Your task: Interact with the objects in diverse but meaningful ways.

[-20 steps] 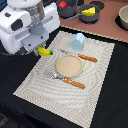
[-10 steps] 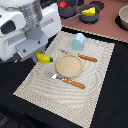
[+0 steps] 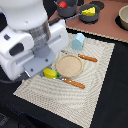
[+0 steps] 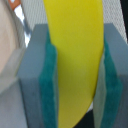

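Observation:
A yellow banana fills the wrist view, clamped between my gripper's teal pads. In the exterior view the banana is over the striped mat, just at the exterior view's left of the round tan plate, with my gripper shut on it; whether it touches the mat I cannot tell. The white-blue carton stands behind the plate. A red tomato-like ball lies in a dark pan at the back, and the yellow cheese wedge rests in a black dish beside it.
An orange-handled knife and fork flank the plate on the striped mat. A tan bowl sits at the back right on the brown surface. My white arm covers the exterior view's left side.
My gripper has moved sideways at the same height with the banana held in it, ending close beside the plate. Nothing else has shifted.

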Robot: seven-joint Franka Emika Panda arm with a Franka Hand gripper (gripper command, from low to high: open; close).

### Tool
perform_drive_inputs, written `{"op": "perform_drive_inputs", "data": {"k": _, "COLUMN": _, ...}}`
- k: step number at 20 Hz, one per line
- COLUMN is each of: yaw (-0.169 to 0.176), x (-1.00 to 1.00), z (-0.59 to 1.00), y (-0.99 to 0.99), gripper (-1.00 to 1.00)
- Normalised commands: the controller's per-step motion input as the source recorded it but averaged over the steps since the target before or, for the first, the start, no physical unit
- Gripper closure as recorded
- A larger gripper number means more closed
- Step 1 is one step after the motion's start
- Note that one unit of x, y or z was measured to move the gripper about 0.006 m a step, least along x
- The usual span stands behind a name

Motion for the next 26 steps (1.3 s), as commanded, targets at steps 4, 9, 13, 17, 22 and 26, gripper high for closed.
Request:
{"op": "perform_drive_inputs", "data": {"k": 4, "yaw": 0.0, "x": 0.78, "z": -0.21, "y": -0.44, "gripper": 1.0}}
{"op": "perform_drive_inputs", "data": {"k": 9, "yaw": 0.005, "x": 0.58, "z": -0.24, "y": -0.13, "gripper": 1.0}}
{"op": "perform_drive_inputs", "data": {"k": 13, "yaw": 0.013, "x": 0.29, "z": -0.24, "y": 0.0, "gripper": 1.0}}
{"op": "perform_drive_inputs", "data": {"k": 17, "yaw": 0.0, "x": 0.13, "z": -0.06, "y": 0.0, "gripper": 1.0}}
{"op": "perform_drive_inputs", "data": {"k": 22, "yaw": 0.001, "x": 0.23, "z": 0.4, "y": -0.12, "gripper": -1.0}}
{"op": "perform_drive_inputs", "data": {"k": 26, "yaw": 0.0, "x": 0.32, "z": 0.81, "y": -0.1, "gripper": -1.0}}
